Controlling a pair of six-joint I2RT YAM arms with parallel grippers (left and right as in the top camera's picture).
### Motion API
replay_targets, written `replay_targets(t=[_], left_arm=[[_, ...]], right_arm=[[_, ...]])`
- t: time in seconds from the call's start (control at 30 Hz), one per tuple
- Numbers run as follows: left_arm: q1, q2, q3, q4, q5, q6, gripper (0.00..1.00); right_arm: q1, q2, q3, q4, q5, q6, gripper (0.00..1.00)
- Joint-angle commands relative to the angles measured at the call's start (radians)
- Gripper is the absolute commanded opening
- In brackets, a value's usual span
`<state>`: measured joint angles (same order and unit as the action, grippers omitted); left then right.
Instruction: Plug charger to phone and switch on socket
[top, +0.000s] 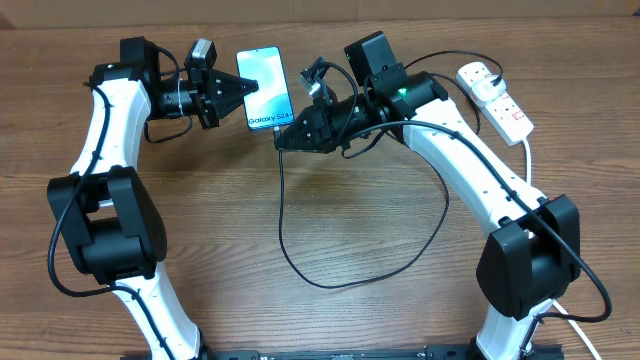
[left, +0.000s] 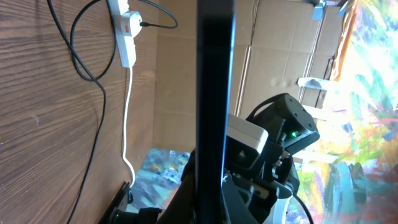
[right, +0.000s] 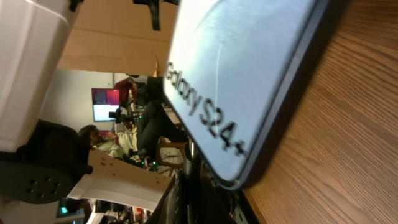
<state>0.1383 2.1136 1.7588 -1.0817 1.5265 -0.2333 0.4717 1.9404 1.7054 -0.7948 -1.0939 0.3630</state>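
The phone (top: 264, 88) shows its light blue screen with "Galaxy S24+" text, at the back centre of the table. My left gripper (top: 243, 88) is shut on the phone's left edge. In the left wrist view the phone (left: 214, 93) appears edge-on as a dark bar between the left gripper (left: 214, 190) jaws. My right gripper (top: 283, 138) is shut on the connector end of the charger (top: 281, 200), right at the phone's text end. In the right wrist view the phone (right: 236, 74) looms just above the right gripper (right: 199, 186); the connector itself is hidden in dark. The white socket (top: 497, 98) lies at the back right.
The charger's black cable loops across the table's middle (top: 400, 265) and back up to the socket. A thick white cord (top: 528, 160) runs from the socket toward the front right. In the left wrist view the socket (left: 124, 31) and white cord (left: 127, 124) lie beyond the phone.
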Motion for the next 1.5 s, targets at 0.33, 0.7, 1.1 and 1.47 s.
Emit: replay_targets(t=[0.33,0.7,1.1,1.47], left_arm=[[-0.001,-0.034,0.023,-0.002,0.055,-0.015,0.04],[-0.001,-0.034,0.023,-0.002,0.055,-0.014,0.04],[-0.001,-0.034,0.023,-0.002,0.055,-0.014,0.04],[-0.001,-0.034,0.023,-0.002,0.055,-0.015,0.04]], right_arm=[[-0.006,-0.003,-0.013,0.007,-0.021,0.001,0.04],[0.0,-0.001,-0.021,0.042,-0.001,0.042,0.04],[0.018,-0.001,-0.022,0.061,-0.022,0.056,0.04],[0.015,0.0,-0.023,0.06,0.002,0.057,0.04]])
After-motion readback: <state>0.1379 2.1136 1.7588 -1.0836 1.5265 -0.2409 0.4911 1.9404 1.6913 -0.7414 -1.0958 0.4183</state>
